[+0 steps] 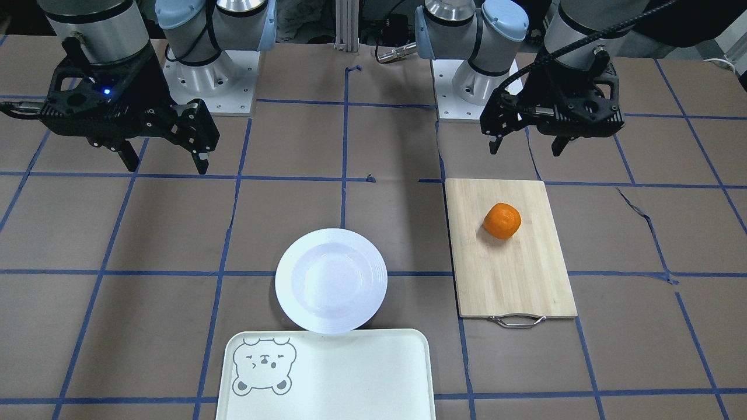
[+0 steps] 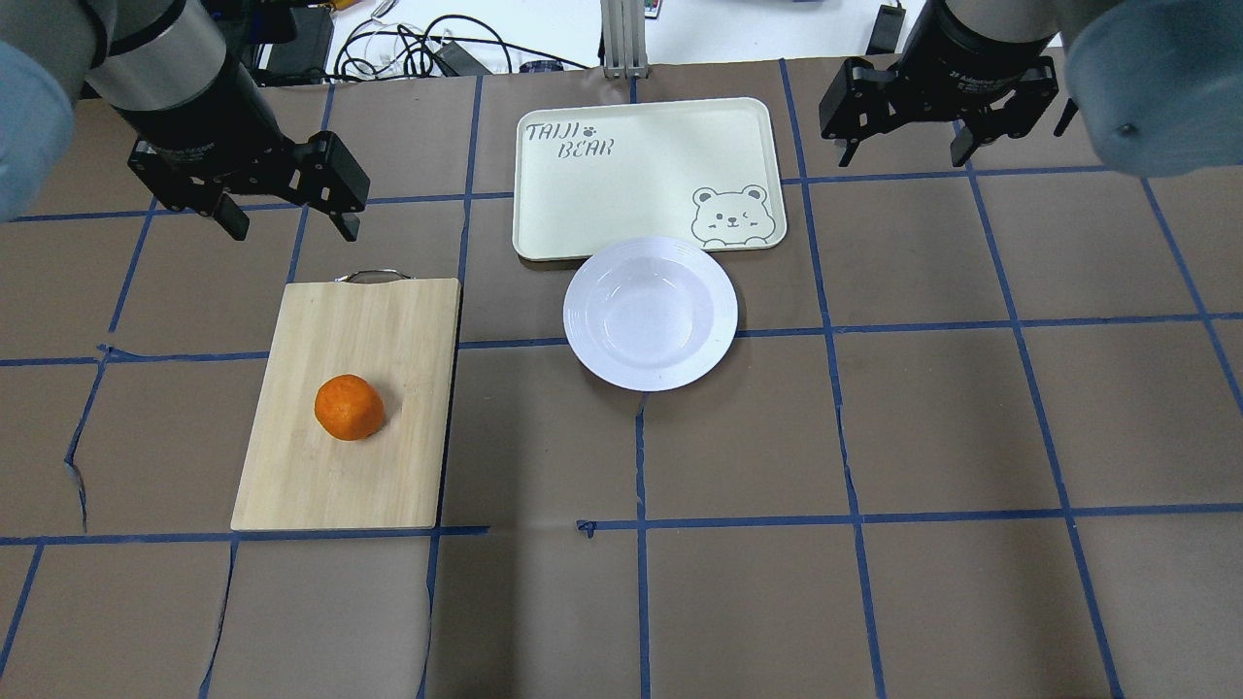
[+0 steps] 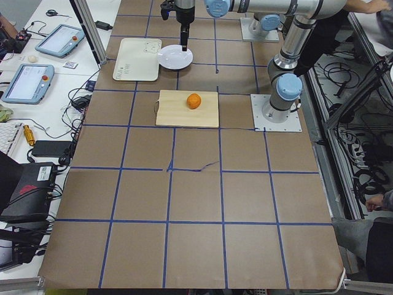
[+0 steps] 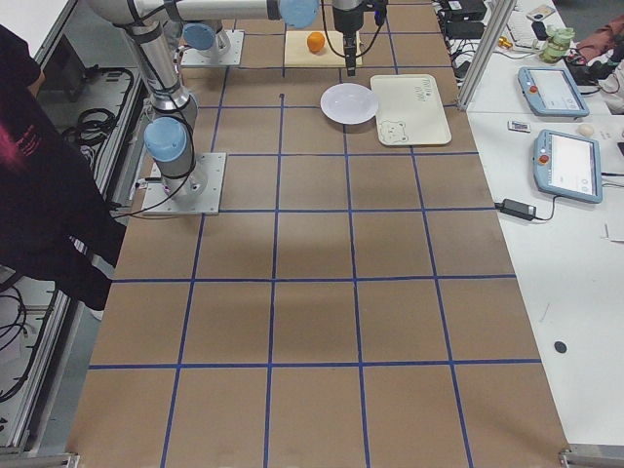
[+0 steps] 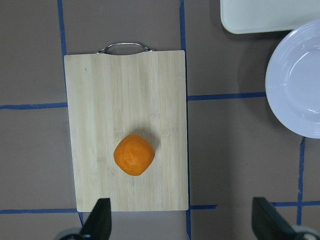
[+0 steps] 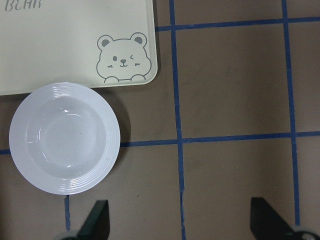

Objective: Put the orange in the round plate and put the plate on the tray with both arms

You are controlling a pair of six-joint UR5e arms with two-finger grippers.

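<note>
The orange (image 1: 502, 220) (image 2: 349, 408) (image 5: 134, 155) lies on a bamboo cutting board. The empty white round plate (image 1: 331, 280) (image 2: 650, 313) (image 6: 64, 137) sits on the table mid-way, its rim just meeting the edge of the cream tray (image 1: 350, 379) (image 2: 631, 165) (image 6: 60, 45) by the bear drawing. My left gripper (image 1: 528, 146) (image 2: 291, 223) hangs open, high above the board, holding nothing. My right gripper (image 1: 166, 166) (image 2: 905, 155) is also open and empty, raised off to the side of the tray.
The cutting board (image 1: 508, 274) (image 2: 320, 476) with a metal handle (image 2: 372, 276) lies on my left side. Brown paper with blue tape lines covers the table. Tablets and cables lie on a side bench (image 4: 561, 136) past the tray. A person (image 4: 39, 175) stands beside the right arm's base.
</note>
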